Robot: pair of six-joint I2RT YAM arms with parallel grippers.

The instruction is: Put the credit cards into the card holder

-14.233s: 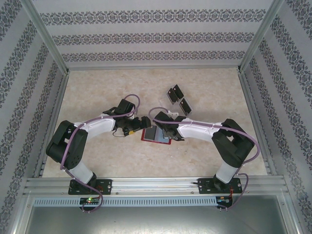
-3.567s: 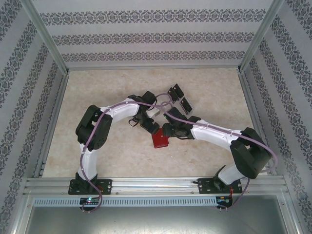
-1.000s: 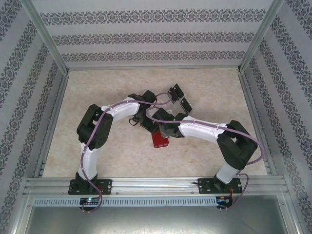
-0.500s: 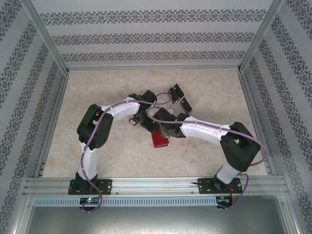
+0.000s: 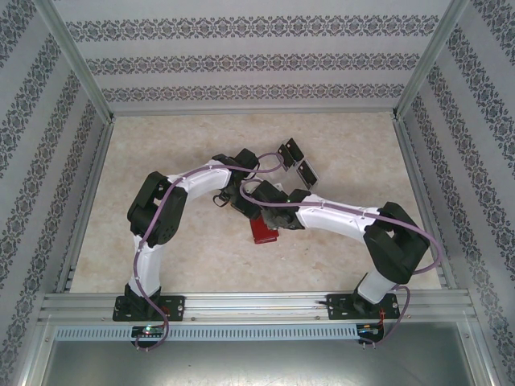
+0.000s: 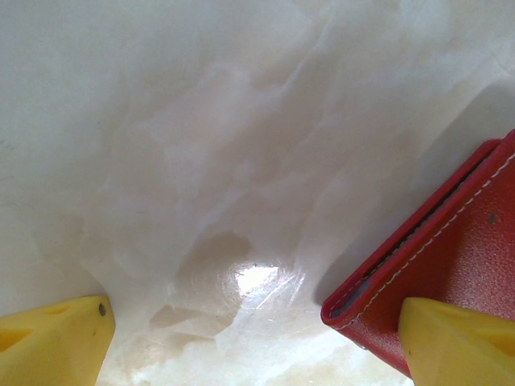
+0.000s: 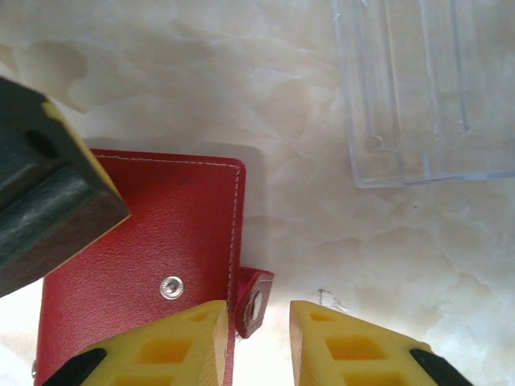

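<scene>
card holder [image 5: 262, 233] lies on the table [image 5: 161, 153], nearer the bases than the rack [image 5: 306, 172].

Card holder [image 5: 261, 234] half hidden under arms [image 5: 338, 215] — cut off at edge in left wrist view. Clear rack [image 7: 426, 88] cut off too — top, right.

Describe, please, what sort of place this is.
Most likely a robot test cell in a laboratory: a marble-look table boxed in by an aluminium frame and patterned wall panels, with the left arm and right arm bolted at its near edge.
</scene>
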